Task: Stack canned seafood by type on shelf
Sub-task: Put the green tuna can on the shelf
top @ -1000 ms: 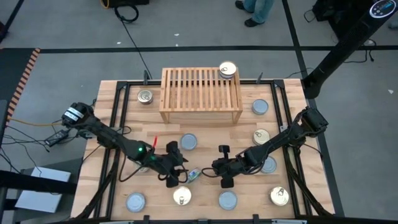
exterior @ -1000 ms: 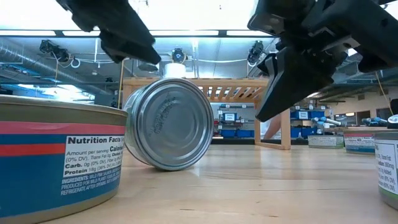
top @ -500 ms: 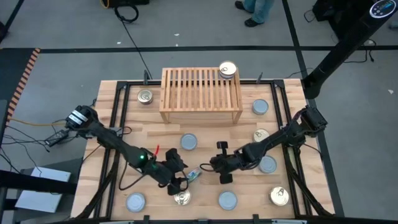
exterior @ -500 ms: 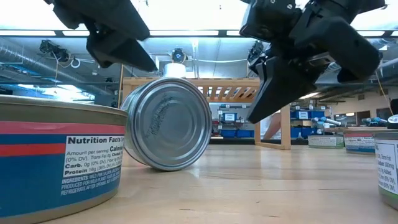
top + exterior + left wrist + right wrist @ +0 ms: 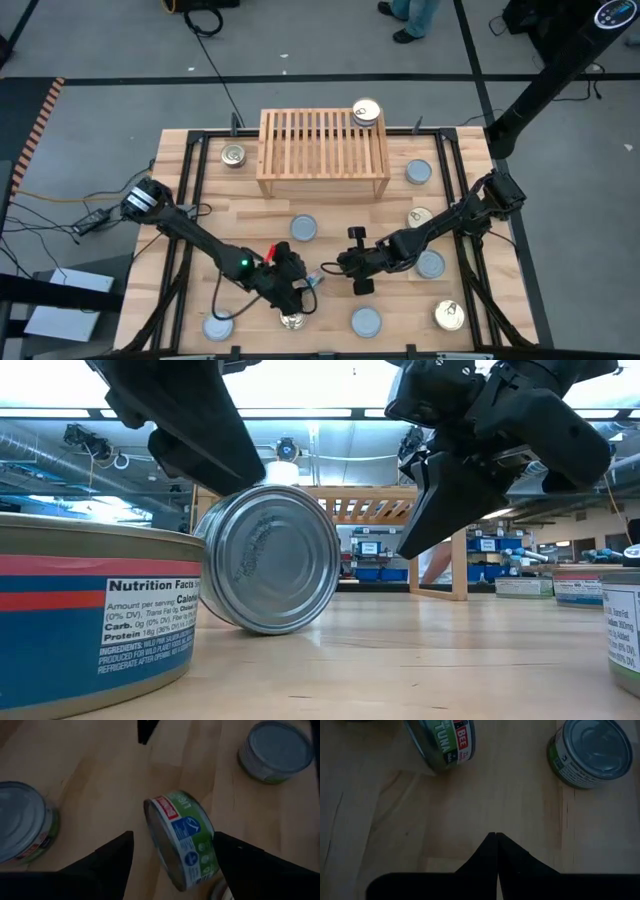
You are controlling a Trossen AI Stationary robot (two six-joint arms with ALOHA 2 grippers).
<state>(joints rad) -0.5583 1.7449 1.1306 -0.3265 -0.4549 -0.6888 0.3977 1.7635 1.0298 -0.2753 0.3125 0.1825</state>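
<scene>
Green-label tin (image 5: pixel 182 840): lying on its side on the counter (image 5: pixel 330 215), between both hands, well short of the shelf (image 5: pixel 322 150).
Left hand (image 5: pixel 172 857): fingers spread wide, straddling the tipped tin, not gripping.
Right hand (image 5: pixel 496 845): fingers pressed together, empty, just beside the tin.
Shelf stock: one gold-lid tin (image 5: pixel 366 112) at a far corner.
Handling note: likely rolls; close across the flat ends, then upright it.

1. Plank worktop (image 5: pixel 240 215) spreads under the pincers.
2. Grey floor (image 5: pixel 120 60) lies well beyond them.
3. A person's legs (image 5: pixel 410 18) stand far past the worktop.
4. Black cable (image 5: pixel 215 55) trails there.
</scene>
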